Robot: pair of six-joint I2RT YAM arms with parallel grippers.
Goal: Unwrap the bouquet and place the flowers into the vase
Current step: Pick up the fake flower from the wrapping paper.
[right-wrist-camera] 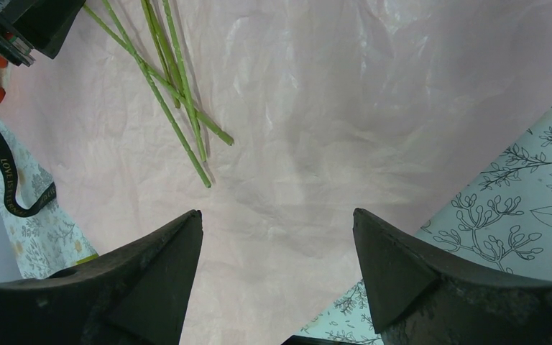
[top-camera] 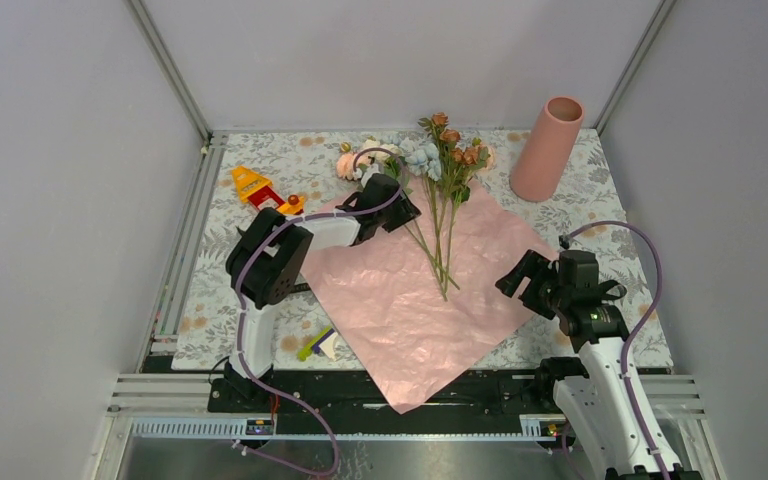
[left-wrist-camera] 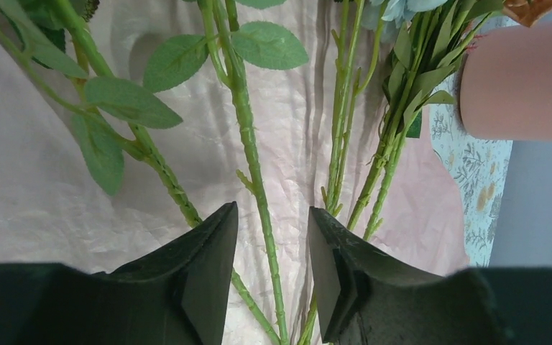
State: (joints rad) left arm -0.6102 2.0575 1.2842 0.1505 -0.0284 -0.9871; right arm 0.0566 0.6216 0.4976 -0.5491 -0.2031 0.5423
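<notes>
left wrist view: the flowers [left-wrist-camera: 244,126] lose most heads past the top edge, the vase [left-wrist-camera: 521,79] runs off the right; top external view: by the pink paper [top-camera: 410,290], at its near-left edge, a purple-green thing [top-camera: 318,343] is too small to name

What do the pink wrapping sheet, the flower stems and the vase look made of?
Pink wrapping sheet: thin paper, mostly matte with a slight sheen, finely crinkled. Flower stems: likely moulded plastic, uniform green with knobbly ridges. Vase: smooth matte salmon; ceramic or plastic, cannot tell.
</notes>
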